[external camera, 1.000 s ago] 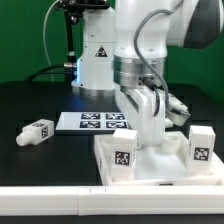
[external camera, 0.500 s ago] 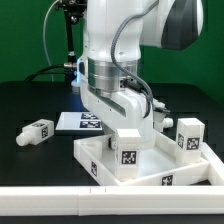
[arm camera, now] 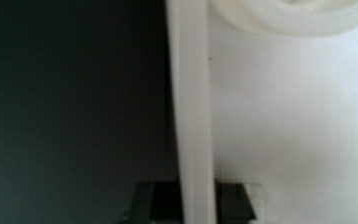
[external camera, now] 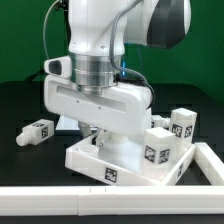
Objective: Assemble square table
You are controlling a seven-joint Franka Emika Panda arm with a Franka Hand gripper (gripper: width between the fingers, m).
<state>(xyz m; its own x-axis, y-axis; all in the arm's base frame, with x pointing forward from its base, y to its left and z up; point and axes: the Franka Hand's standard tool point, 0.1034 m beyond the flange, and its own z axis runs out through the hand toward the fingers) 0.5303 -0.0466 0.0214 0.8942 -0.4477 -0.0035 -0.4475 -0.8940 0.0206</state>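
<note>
White plastic square tray-like top (external camera: 95,165) lies on the black tabletop (external camera: 20,110) beneath the arm, with chunky tagged legs (external camera: 157,147) upright at its corners. The tool (arm camera: 194,203) is clamped on its thin wall. It likely handles stiff, light and slippery, so the rim suits gripping.

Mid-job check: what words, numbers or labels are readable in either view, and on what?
No words or numbers are readable in either view.
Black-and-white square tags, patterns only: loose leg, near leg and far leg on the table top, and its front wall.
Wrist view: nothing printed shows.
</note>
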